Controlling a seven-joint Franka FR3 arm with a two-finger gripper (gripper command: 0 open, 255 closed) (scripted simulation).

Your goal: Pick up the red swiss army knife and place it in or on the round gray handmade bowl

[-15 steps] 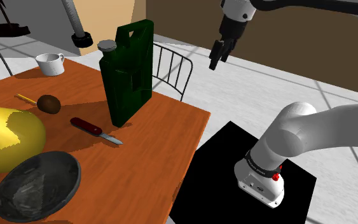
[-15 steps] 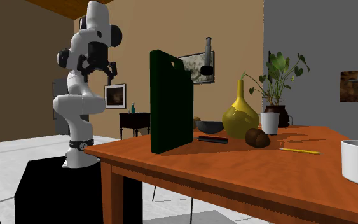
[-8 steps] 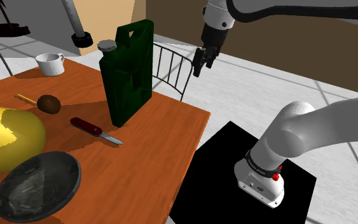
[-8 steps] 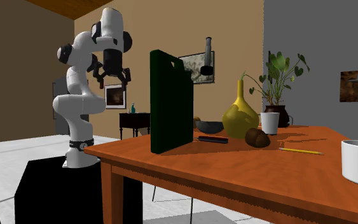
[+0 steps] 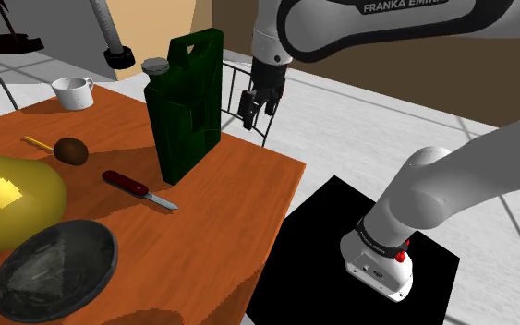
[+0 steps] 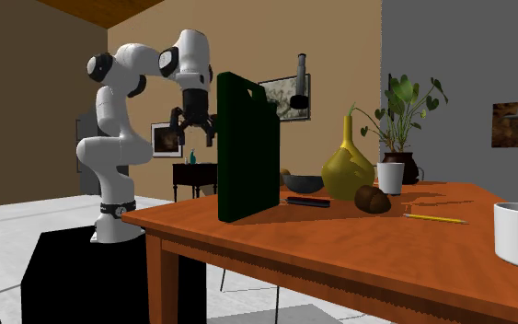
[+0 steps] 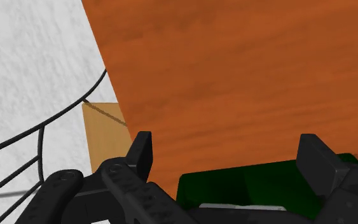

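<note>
Claw (image 5: 256,111) wide open, gripping nothing, hanging above the far edge of the bench (image 5: 221,231), just beside the tall dark green canister (image 5: 188,102). Wrist view: the two fingers stand far apart, with the canister's top below them, untouched. Red knife (image 5: 138,188) lies flat on the bench, blade out, near the canister's foot and well apart from the claw. Dark grey bowl (image 5: 54,268) sits upright toward the shoulder view's lower left, close to a yellow vase (image 5: 8,198). Knife and bowl are apart, with bare wood between them.
</note>
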